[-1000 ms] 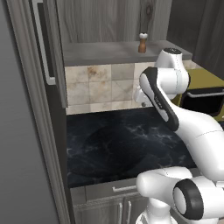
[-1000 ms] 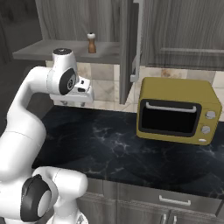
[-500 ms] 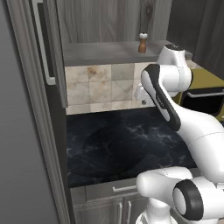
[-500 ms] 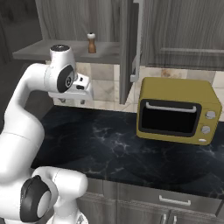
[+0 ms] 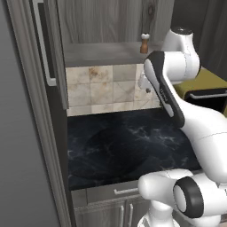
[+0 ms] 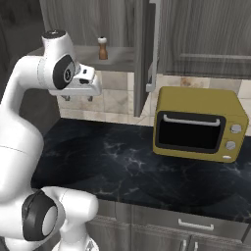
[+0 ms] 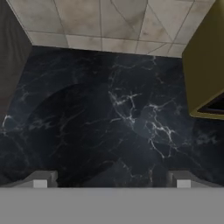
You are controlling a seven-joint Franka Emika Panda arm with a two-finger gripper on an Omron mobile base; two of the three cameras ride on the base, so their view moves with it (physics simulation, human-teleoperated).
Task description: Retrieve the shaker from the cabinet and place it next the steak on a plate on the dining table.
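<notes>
While the arm rises along the right of the left base view, the gripper (image 5: 146, 87) hangs over the black marble counter (image 5: 119, 146) in front of the tiled wall (image 5: 104, 86), its fingers mostly hidden behind the forearm, so the spread cannot be read from this side. Above it and slightly farther back, the shaker (image 5: 144, 43) stands upright on the shelf of the open cabinet (image 5: 106, 26). The cabinet's door (image 5: 46, 48) is swung out well to the gripper's left.

From the right base view, the gripper (image 6: 78, 97) points down below the shelf edge, with the shaker (image 6: 102, 48) higher up and a little to its right, apart from it. A yellow microwave (image 6: 198, 125) sits on the counter (image 6: 127, 164) well to the gripper's right.

Seen from the hand view, the two fingertips (image 7: 41, 179) stand far apart with nothing between them; the gripper (image 7: 111, 180) is wide and empty above the dark marble (image 7: 109, 113), tiles (image 7: 105, 24) ahead.
</notes>
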